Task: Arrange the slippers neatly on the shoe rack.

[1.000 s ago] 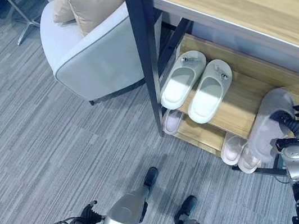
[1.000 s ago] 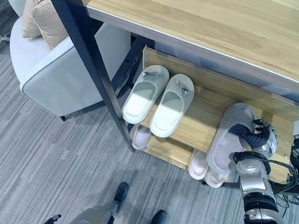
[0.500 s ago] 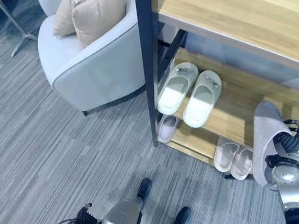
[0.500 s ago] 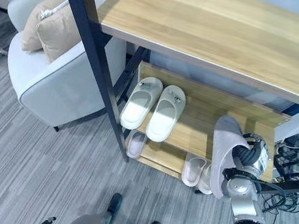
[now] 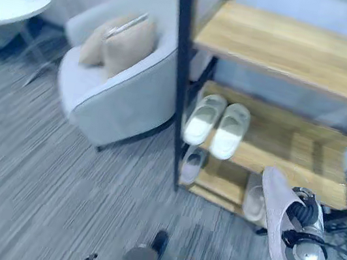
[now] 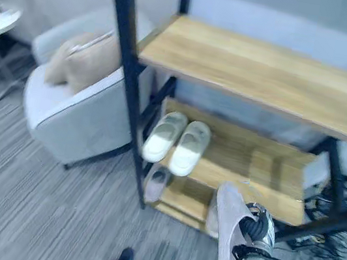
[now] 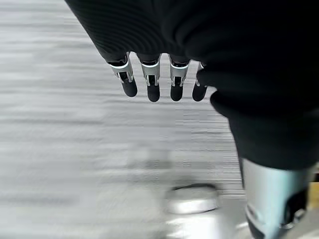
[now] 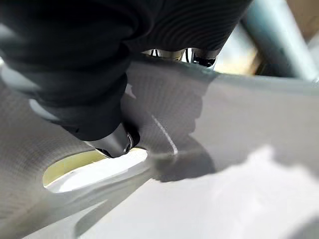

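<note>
My right hand [image 5: 303, 220] is shut on a grey slipper [image 5: 279, 216], held on edge in front of the shoe rack's [image 5: 285, 52] right end; in the right wrist view my thumb pinches the slipper [image 8: 209, 124] near its opening. A white pair of slippers [image 5: 218, 118] lies side by side on the middle shelf [image 5: 296, 149] at its left. On the bottom shelf sit a single pale slipper [image 5: 190, 164] at the left and another pale one [image 5: 253, 202] partly behind the held slipper. My left hand [image 7: 159, 74] hangs over the carpet with its fingers relaxed.
A grey armchair [image 5: 116, 98] with beige cushions [image 5: 117, 45] stands left of the rack's black post [image 5: 180, 78]. A white round table [image 5: 8, 5] is at the far left. Cables [image 6: 337, 222] lie on the floor right of the rack. Grey carpet [image 5: 40, 181] spreads in front.
The whole picture has shifted as the camera drew back and up from the rack. My right hand, still holding the grey slipper, has come away from the middle shelf.
</note>
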Controlling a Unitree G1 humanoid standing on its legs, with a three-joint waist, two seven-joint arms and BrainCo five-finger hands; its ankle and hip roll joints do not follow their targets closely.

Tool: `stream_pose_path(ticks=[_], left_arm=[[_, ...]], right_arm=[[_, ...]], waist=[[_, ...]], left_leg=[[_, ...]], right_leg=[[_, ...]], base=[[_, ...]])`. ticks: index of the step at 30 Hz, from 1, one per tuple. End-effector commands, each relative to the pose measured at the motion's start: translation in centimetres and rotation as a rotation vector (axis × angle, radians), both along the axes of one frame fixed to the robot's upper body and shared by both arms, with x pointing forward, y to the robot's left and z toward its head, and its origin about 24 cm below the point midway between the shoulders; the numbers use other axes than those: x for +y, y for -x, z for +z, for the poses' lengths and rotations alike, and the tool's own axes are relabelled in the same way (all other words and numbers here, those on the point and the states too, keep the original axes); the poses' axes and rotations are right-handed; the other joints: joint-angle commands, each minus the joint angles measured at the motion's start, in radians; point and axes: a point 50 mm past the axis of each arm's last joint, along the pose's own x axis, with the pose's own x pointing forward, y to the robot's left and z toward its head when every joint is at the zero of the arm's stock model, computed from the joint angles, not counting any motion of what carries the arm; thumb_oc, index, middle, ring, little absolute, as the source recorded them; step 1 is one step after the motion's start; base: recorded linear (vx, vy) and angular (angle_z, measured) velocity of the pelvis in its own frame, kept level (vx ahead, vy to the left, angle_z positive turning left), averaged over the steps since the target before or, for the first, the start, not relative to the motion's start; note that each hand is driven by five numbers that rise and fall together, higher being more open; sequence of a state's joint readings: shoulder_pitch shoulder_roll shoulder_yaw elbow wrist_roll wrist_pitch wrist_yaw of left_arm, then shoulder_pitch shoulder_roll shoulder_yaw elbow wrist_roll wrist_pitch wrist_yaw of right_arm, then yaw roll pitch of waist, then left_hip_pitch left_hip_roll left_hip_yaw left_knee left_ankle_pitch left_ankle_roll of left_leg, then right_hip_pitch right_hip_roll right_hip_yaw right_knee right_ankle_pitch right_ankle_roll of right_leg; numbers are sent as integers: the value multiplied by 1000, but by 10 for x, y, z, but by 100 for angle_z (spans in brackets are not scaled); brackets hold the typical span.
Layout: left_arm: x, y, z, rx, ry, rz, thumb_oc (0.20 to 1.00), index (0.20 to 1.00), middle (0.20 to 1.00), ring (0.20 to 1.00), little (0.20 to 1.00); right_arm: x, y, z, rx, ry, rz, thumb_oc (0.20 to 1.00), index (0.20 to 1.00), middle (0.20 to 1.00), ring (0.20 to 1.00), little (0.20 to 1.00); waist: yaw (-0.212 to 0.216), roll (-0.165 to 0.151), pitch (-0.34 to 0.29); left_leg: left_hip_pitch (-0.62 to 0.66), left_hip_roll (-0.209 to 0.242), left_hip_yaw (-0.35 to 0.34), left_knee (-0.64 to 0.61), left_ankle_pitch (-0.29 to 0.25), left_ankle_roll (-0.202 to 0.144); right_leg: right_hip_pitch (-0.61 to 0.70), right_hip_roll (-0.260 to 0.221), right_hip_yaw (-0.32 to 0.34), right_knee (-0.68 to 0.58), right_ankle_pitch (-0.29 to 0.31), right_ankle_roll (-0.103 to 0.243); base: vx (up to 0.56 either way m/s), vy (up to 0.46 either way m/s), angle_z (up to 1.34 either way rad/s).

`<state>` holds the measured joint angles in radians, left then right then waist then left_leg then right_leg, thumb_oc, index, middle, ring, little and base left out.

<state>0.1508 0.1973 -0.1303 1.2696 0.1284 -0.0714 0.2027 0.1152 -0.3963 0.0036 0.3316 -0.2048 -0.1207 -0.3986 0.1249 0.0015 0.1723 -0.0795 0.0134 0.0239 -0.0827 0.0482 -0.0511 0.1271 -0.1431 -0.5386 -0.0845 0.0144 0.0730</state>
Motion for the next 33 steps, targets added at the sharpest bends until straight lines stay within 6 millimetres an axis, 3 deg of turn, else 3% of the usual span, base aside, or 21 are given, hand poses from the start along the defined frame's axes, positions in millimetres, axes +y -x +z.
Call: stream_pose_path(ticks=[1, 3, 4, 5, 6, 7, 8, 10, 13, 20, 23, 27, 30, 33], left_arm=[[1, 6, -2, 73, -25, -16, 1000, 1000, 1000, 1000, 1000], [3, 8, -2, 89, -33, -9, 1000, 1000, 1000, 1000, 1000], [3, 8, -2, 89, -33, -9, 1000, 1000, 1000, 1000, 1000], [7, -1, 0, 60, -45, -15, 1000, 1000, 1000, 1000, 1000], [9, -5, 0, 46, -50, -14, 1000, 1000, 1000, 1000, 1000], [15, -25, 4, -20, -76, -38, 1000, 1000, 1000, 1000, 1000], [16, -34, 6, -52, -79, -43, 1000, 1000, 1000, 1000, 1000], [16, -42, 7, -69, -79, -65, 1000, 1000, 1000, 1000, 1000], [13, -44, 7, -74, -74, -88, 1000, 1000, 1000, 1000, 1000], [3, -35, 3, -40, -45, -111, 1000, 1000, 1000, 1000, 1000], [1, -28, 2, -24, -45, -88, 1000, 1000, 1000, 1000, 1000], [2, -34, 3, -64, -46, -62, 1000, 1000, 1000, 1000, 1000], [-6, -56, 6, -145, -18, -89, 1000, 1000, 1000, 1000, 1000], [-8, -94, 17, -273, -14, -119, 1000, 1000, 1000, 1000, 1000]], right_arm=[[-1, -10, 19, -103, -44, 19, 200, 200, 200, 200, 200], [7, -3, 3, -48, -102, 12, 200, 200, 200, 200, 200], [7, -3, 3, -48, -102, 12, 200, 200, 200, 200, 200], [15, -1, -4, -16, -132, 19, 200, 200, 200, 200, 200], [17, -2, -6, -11, -141, 26, 200, 200, 200, 200, 200], [27, 1, -10, -2, -167, 51, 200, 200, 200, 200, 200], [29, 1, -10, 2, -168, 64, 200, 200, 200, 200, 200], [28, 1, -11, 12, -154, 71, 200, 200, 200, 200, 200], [25, 6, -15, 36, -133, 71, 200, 200, 200, 200, 200], [10, 19, -29, 105, -90, -32, 200, 200, 200, 200, 200], [2, 23, -31, 107, -72, -93, 200, 200, 200, 200, 200], [-4, 25, -32, 112, -89, -114, 200, 200, 200, 200, 200], [-10, 16, -24, 100, -36, -82, 200, 200, 200, 200, 200], [-10, -6, -10, 49, -4, -44, 200, 200, 200, 200, 200]], waist=[[-43, -24, -37], [-55, -35, -46], [-55, -35, -46], [-65, -42, -38], [-68, -47, -28], [-90, -46, 0], [-97, -44, 8], [-103, -47, 19], [-114, -50, 7], [-130, -33, -16], [-131, -10, -8], [-135, -7, -22], [-141, 1, 7], [-143, 0, 85]], left_leg=[[69, 108, 128, 41, -68, -35], [75, 65, 150, 65, -101, 3], [75, 65, 150, 65, -101, 3], [99, 32, 159, 73, -132, 38], [112, 17, 165, 71, -137, 51], [154, 4, 162, 54, -145, 70], [171, 2, 160, 40, -142, 66], [167, -2, 142, 54, -148, 61], [151, -7, 130, 74, -152, 57], [166, 7, 140, 72, -154, 49], [187, 37, 208, 76, -176, 41], [169, 69, 221, 106, -152, 13], [132, 88, 206, 143, -152, 6], [-8, 107, 190, 295, -175, 4]], right_leg=[[-14, -126, 48, 124, -50, 95], [-42, -188, 67, 187, -29, 101], [-42, -188, 68, 187, -29, 101], [-87, -241, 104, 299, 2, 111], [-102, -262, 122, 342, 38, 117], [-177, -255, 184, 466, 60, 115], [-204, -218, 208, 419, 43, 105], [-181, -188, 207, 307, 30, 107], [-153, -152, 243, 238, 9, 100], [-144, -141, 249, 224, 9, 99], [-174, -193, 167, 298, 24, 123], [-134, -139, 184, 192, 4, 95], [-175, -138, 182, 248, -22, 79], [-302, -176, 194, 384, -36, 68]], base=[[-61, 456, 56], [-29, 430, -28], [45, 426, -18], [29, 311, -10], [47, 480, 3], [32, 242, -30], [39, 161, -17], [24, -56, 21], [42, -67, 82], [49, -86, -28], [-34, -161, -66], [53, -261, -58], [-40, -126, -6], [-257, -55, 5]])
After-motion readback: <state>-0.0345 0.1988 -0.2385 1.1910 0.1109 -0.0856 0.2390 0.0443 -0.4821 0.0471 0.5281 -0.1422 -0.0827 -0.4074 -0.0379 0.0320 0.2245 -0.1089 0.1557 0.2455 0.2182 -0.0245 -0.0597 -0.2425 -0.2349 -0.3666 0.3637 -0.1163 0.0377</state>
